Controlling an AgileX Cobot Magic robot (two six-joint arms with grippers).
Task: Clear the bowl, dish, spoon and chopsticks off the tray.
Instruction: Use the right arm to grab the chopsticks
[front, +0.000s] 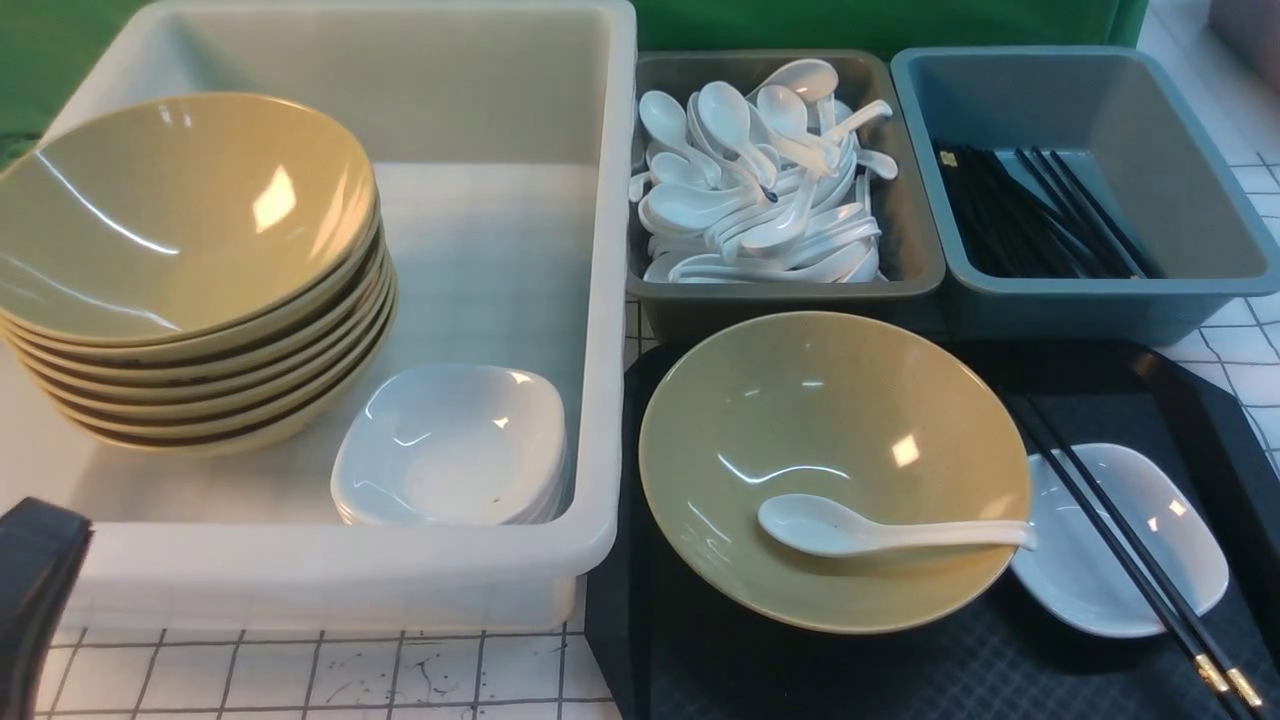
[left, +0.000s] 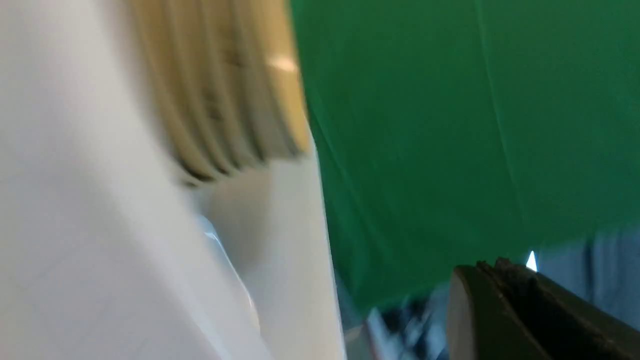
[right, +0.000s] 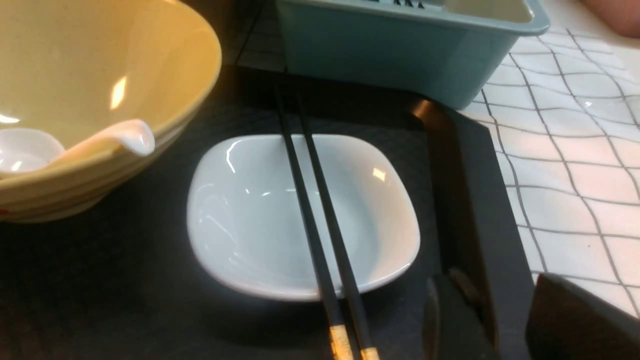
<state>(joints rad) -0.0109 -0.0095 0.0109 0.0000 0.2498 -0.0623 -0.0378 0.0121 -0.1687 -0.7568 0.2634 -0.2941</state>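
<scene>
While the tray lies toward the counter's right edge, all four pieces are on it; the bowl fills its left half, with the spoon lying inside, handle propped on the rim nearest the dish; the dish sits by the tray's right edge, just beside the bowl; the chopsticks lie across the dish, gold ends toward the tray's near edge; the left fingers are pressed together with nothing between them, beside the tub; the right fingers stand apart, holding nothing, near the tray's right rim.
</scene>
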